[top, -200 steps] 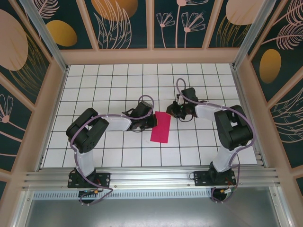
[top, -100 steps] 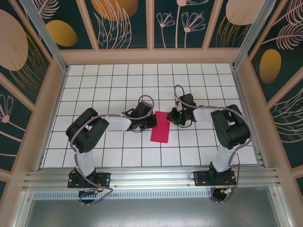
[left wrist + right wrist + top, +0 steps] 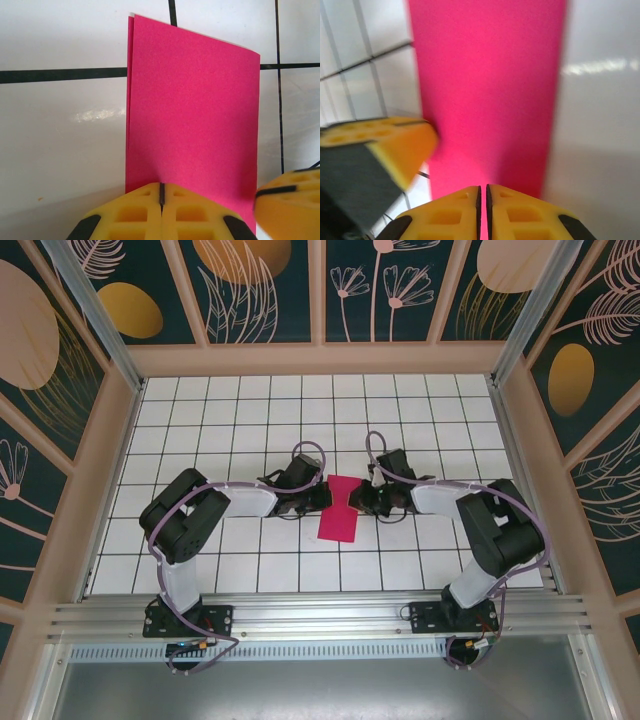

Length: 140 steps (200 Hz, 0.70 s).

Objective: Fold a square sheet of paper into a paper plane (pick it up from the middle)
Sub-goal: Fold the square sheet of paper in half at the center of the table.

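The sheet of paper is lying flat on the table, doubled over into a narrow rectangle. It is being flanked by both tools: the left gripper is being rested at its left long edge and the right gripper at its right long edge, each near mid-length.

In the left wrist view the left gripper is being held with its jaws fully together, only a hairline seam showing between them. The paper is running right up to the tips, and its two layers are lying slightly offset along one edge. In the right wrist view the right gripper is likewise being held with its jaws all but together at the edge of the paper. Whether a layer is being pinched by the left gripper, or the sheet is merely being pressed down, cannot be told; the paper is most likely not being pinched by the right.

The paper is being judged very light, thin and limp. It looks smooth enough to slide on the glossy table, and easily creased or torn. Hold is best being taken at a free edge or corner of the top layer, where the layers are lying offset, with the other tool being used to pin the sheet against sliding. Only a light pinch is being called for, since a stray crease would be spoiling the folds.
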### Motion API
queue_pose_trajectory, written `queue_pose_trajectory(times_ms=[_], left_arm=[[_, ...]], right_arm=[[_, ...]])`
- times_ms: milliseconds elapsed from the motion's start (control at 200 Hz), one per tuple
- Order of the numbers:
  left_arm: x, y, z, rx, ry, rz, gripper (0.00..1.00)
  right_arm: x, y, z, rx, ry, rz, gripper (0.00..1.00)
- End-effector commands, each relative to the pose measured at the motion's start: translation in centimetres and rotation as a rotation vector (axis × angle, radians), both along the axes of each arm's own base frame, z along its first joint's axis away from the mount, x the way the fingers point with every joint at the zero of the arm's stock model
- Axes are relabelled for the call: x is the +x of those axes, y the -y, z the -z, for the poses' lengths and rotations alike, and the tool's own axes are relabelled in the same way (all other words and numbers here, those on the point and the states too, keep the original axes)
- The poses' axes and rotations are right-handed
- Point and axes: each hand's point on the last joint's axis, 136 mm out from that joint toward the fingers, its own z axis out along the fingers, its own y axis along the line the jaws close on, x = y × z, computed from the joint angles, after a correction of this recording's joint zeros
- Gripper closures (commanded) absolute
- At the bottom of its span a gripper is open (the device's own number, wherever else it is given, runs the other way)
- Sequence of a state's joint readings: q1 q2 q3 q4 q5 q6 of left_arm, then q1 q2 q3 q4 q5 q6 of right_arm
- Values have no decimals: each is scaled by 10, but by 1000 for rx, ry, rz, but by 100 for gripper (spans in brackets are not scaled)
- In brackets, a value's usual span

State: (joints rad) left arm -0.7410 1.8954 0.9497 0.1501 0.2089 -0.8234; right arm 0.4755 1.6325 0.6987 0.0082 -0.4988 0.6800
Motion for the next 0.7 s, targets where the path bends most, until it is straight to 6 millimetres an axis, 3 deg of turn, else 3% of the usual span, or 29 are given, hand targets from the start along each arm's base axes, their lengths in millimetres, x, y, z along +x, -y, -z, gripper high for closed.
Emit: queue_pose_trajectory(times_ms=[0, 100, 260, 420, 560, 696], left_arm=[[-27, -33, 44, 157, -114, -14, 100], [-28, -33, 44, 157, -115, -13, 100], [-28, -34, 44, 157, -115, -16, 100], [-27, -33, 43, 155, -115, -16, 100], [-27, -33, 44, 156, -116, -17, 100], [-28, -34, 45, 158, -119, -17, 100]], right_arm=[[-18, 3, 14, -1, -55, -4, 84], [-23, 6, 14, -12, -61, -15, 84], [-22, 5, -9, 7, -12, -18, 84], [-36, -11, -17, 73, -16, -61, 83], [-48, -15, -3, 67, -39, -71, 83], [-60, -6, 19, 30, -91, -60, 83]])
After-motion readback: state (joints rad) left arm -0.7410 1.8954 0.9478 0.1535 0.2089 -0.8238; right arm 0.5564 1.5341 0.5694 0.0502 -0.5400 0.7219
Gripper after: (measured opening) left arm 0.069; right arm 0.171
